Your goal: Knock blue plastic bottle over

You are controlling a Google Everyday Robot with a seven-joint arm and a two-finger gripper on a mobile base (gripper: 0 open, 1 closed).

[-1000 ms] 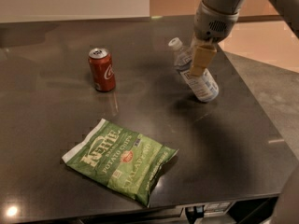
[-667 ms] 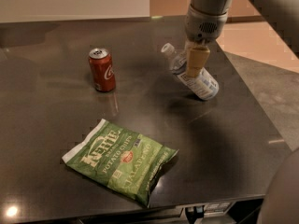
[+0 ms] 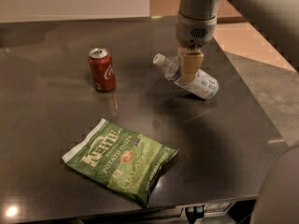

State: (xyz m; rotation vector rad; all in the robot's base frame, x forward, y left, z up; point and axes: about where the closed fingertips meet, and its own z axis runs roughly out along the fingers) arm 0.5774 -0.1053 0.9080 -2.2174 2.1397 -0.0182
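Note:
The blue plastic bottle (image 3: 202, 84) is a clear bluish bottle with a white cap and a white-and-blue label. It leans steeply to the left on the dark table (image 3: 56, 115), with its cap low at the left and its base at the right. My gripper (image 3: 190, 69) hangs from the arm straight above it. Its tan fingers are apart and press against the bottle's middle, hiding part of it. The gripper holds nothing.
A red soda can (image 3: 102, 70) stands upright left of the bottle. A green chip bag (image 3: 120, 161) lies flat near the table's front edge. The table's right edge runs close behind the bottle, with floor beyond.
My gripper has moved left and slightly down against the bottle. The bottle has tipped further left and its cap has dropped lower.

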